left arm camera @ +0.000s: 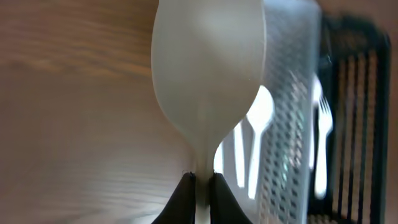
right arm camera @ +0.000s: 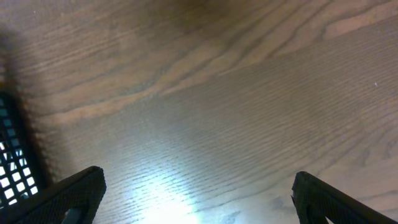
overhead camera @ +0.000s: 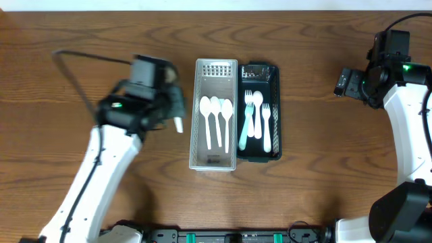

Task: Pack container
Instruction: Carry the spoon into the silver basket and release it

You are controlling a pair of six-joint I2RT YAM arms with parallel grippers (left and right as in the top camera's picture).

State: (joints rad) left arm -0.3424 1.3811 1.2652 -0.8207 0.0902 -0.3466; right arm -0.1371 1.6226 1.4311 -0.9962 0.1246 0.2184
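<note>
My left gripper point(overhead camera: 177, 116) is shut on the handle of a white plastic spoon point(left arm camera: 208, 74), held above the table just left of the white perforated container point(overhead camera: 216, 162). That container holds three white spoons point(overhead camera: 216, 115). It also shows in the left wrist view point(left arm camera: 289, 124). Beside it on the right, the black mesh container point(overhead camera: 273, 152) holds white forks point(overhead camera: 258, 116) and a pale teal utensil point(overhead camera: 244, 135). My right gripper point(right arm camera: 198, 193) is open and empty, over bare wood at the far right of the table point(overhead camera: 344, 81).
The two containers stand side by side at the table's middle. A corner of the black mesh container point(right arm camera: 12, 168) shows at the left edge of the right wrist view. Bare wooden table lies to the left and right of the containers.
</note>
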